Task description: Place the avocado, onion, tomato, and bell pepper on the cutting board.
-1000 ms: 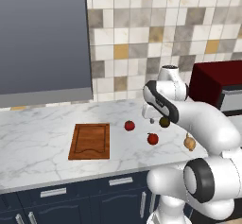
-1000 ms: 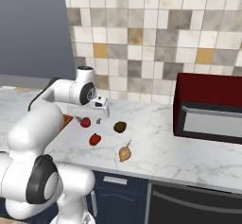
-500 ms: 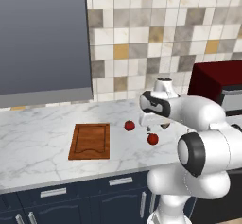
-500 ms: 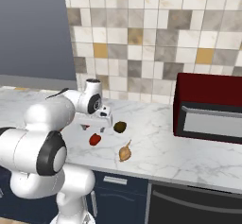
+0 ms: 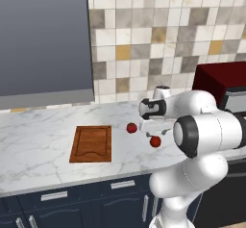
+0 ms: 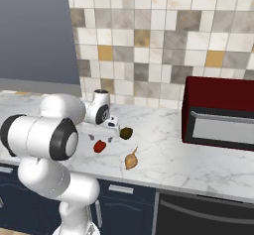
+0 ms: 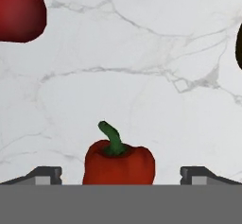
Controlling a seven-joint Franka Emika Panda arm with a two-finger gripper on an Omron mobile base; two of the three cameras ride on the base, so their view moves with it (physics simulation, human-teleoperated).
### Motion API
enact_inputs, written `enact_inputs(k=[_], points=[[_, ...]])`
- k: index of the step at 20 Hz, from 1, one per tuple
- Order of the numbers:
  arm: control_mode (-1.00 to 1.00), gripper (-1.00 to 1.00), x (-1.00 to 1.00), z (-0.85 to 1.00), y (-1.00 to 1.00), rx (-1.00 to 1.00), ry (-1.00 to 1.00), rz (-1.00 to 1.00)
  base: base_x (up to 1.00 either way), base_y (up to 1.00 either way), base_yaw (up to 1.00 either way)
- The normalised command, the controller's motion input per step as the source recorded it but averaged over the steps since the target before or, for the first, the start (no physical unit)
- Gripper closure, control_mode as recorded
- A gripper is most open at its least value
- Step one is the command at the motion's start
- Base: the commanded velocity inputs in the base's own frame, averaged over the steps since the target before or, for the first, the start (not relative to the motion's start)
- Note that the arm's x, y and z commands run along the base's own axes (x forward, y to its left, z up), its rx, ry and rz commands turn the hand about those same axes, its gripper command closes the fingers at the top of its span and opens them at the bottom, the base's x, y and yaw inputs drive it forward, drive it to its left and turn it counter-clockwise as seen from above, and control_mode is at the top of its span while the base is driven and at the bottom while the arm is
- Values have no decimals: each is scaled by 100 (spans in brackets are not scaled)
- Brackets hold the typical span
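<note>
The reddish-brown cutting board (image 5: 91,144) lies bare on the marble counter, left of the vegetables. The red tomato (image 5: 131,128) (image 7: 19,10) sits just right of the board. The red bell pepper (image 5: 154,141) (image 6: 99,146) (image 7: 119,161), green stem up, rests nearer the counter's front. The dark avocado (image 6: 126,133) (image 7: 239,46) and the tan onion (image 6: 131,160) lie to the pepper's right. My gripper (image 5: 156,132) (image 6: 106,136) (image 7: 121,176) hangs low over the pepper, open, its fingertips (image 7: 45,175) standing wide on either side of it.
A dark red microwave (image 6: 221,112) stands on the counter at the right. A tiled wall runs behind the counter (image 5: 38,131), and dark blue cabinet fronts (image 5: 62,203) sit below its front edge.
The hand has come down and slightly left toward the counter, ending over the bell pepper. The jaws stayed wide open. No vegetable has moved.
</note>
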Motion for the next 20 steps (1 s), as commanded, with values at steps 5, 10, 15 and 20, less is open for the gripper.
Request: enact_inputs(k=[5, 10, 15, 20], points=[[-100, -100, -5, -1, 0, 0, 0, 0, 0, 0, 0], [-100, -100, -24, 0, 0, 0, -4, 0, 0, 0, 0], [-100, -100, -7, 0, 0, 0, -1, 0, 0, 0, 0], [-100, -100, 0, -7, 0, 0, 1, 0, 0, 0, 0]])
